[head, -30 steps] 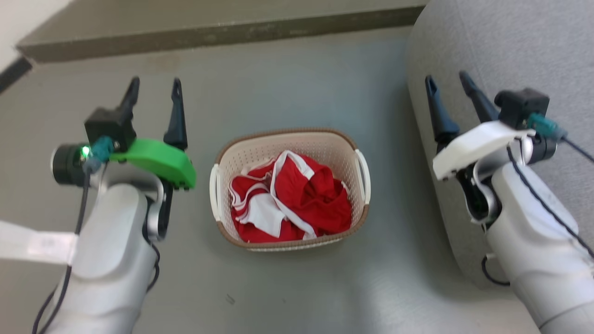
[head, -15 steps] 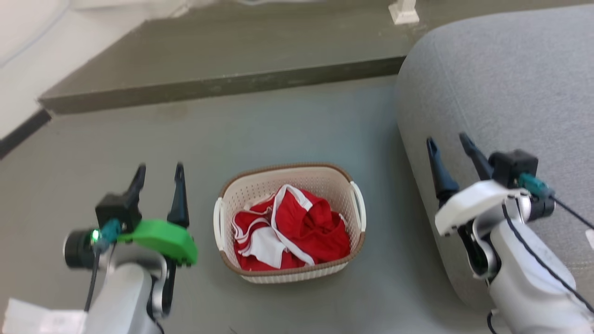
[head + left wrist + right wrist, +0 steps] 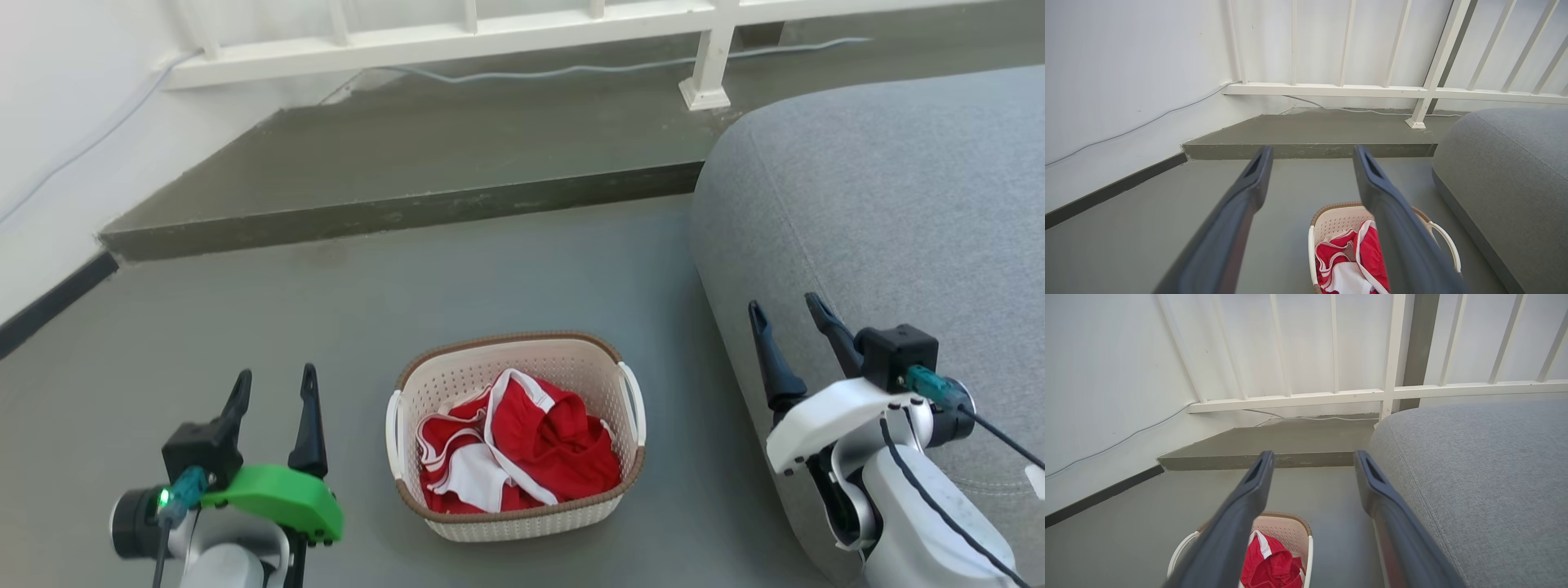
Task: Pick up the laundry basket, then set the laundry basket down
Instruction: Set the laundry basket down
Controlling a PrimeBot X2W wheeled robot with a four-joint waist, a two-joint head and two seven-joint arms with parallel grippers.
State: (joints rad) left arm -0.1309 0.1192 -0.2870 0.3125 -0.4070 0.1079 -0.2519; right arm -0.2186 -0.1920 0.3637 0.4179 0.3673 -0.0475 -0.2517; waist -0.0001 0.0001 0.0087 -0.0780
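While the basket (image 3: 490, 371) sits on the floor (image 3: 506, 269) at 6 o'clock in the head view, red clothes (image 3: 539, 445) lie inside it. The left gripper (image 3: 276, 374) is at its 9 o'clock. The right gripper (image 3: 782, 304) is at its 3 o'clock, over the grey couch (image 3: 882, 204). Both have fingers spread wide and hold nothing.

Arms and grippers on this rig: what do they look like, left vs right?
Each gripper has two long dark tapered fingers. Left gripper has a green cover and lit green LED; right gripper a white cover. Pale grey forearms, black cables, teal connectors.
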